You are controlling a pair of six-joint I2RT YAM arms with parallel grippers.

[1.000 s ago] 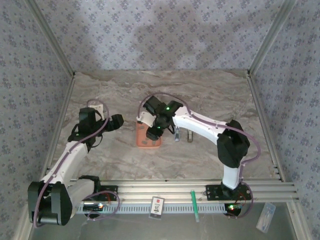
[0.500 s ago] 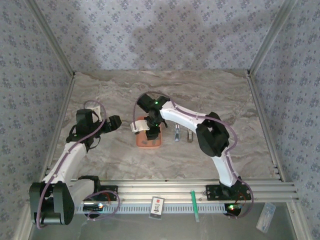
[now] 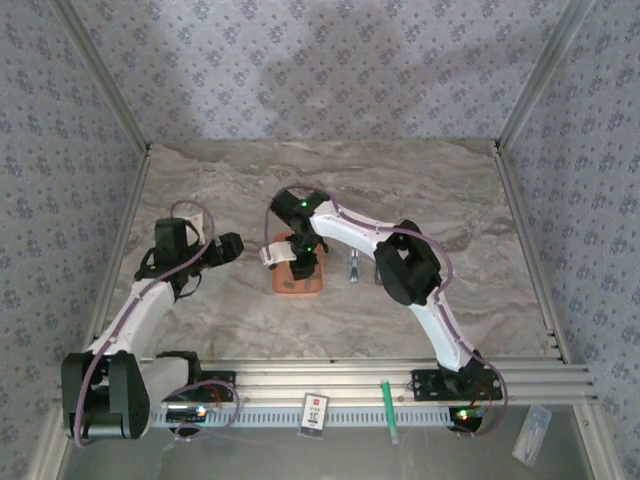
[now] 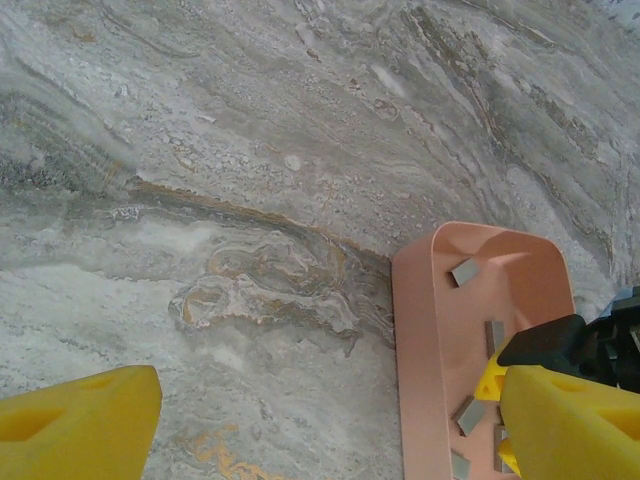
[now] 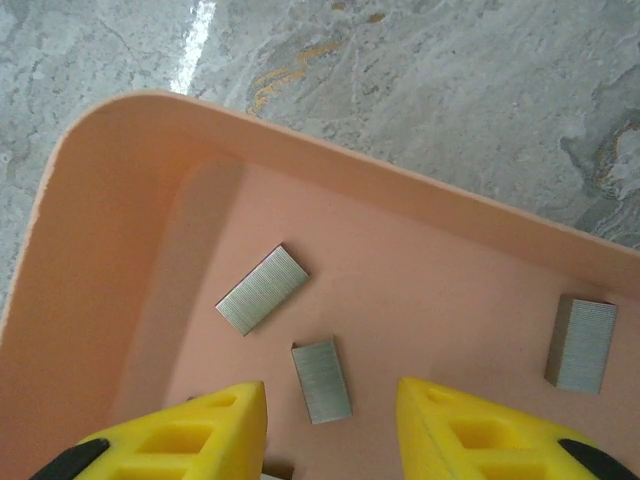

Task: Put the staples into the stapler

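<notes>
Your right fingers [image 5: 230,420], half open and empty, straddle a short grey metal staple strip [image 5: 322,380] inside the flat orange tray [image 5: 120,200]. If they close askew, the thin strip may flick away (your left fingers [image 4: 90,415] are wide and empty). The light-blue mini stapler [image 3: 353,268] lies right of the tray.

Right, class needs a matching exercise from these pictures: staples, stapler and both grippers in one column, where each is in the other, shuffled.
Column one
1. staples
2. stapler
3. left gripper
4. right gripper

Column two
A. open above bare table, beside the orange tray
B. open above the tray, a strip seen between its fingers
C. lying in the tray
D. on the table, right of the tray

Pairs: 1-C, 2-D, 3-A, 4-B
</notes>
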